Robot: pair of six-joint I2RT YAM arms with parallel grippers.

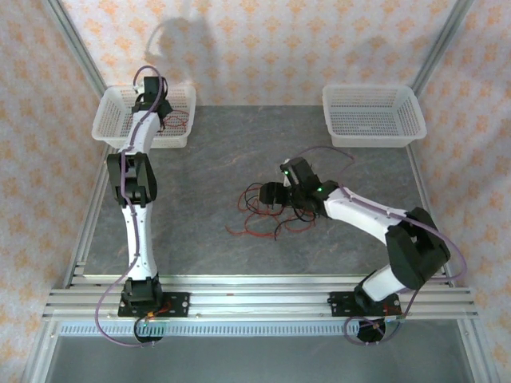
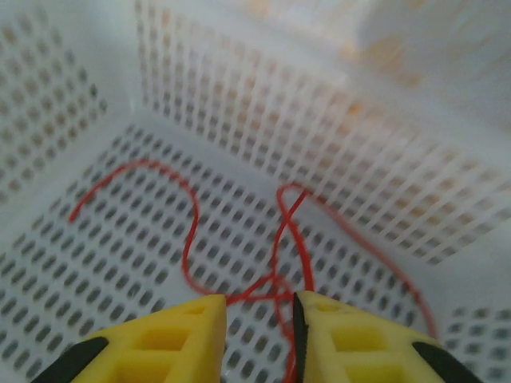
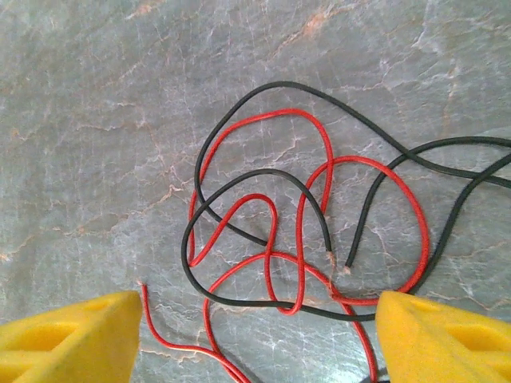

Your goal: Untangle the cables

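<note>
Step in hand: by my reading, one freed wire is being set down in a basket while the other arm lines up on the remaining knot.
Left gripper (image 2: 259, 311): its yellow fingers stand a little apart and pinch nothing. It hangs low inside the white mesh basket (image 1: 112, 121) at the upper left of the overhead view.
Red wire (image 2: 192, 231): it lies loose on the basket floor in two open curves, and its strands cross just above the fingertips. One strand runs down through the gap beside the right-hand finger, and I cannot tell whether they touch.
Right gripper (image 3: 257, 319): spread wide and grasping nothing, it hovers over the stone-patterned table (image 1: 207, 167) at centre right of the overhead view.
Tangle (image 3: 271, 231): red and black wires loop through one another on the table, just above and between the two fingers in the wrist view. A loose red end lies beside the left-hand finger, and two cut ends sit near the middle.
Empty basket (image 1: 371, 116): upper right of the overhead view, well apart from the tangle.
Next move calls for: lifting the left gripper clear without snagging the red wire. The right gripper then needs to close on a single strand, likely a free end, not on a crossing.
</note>
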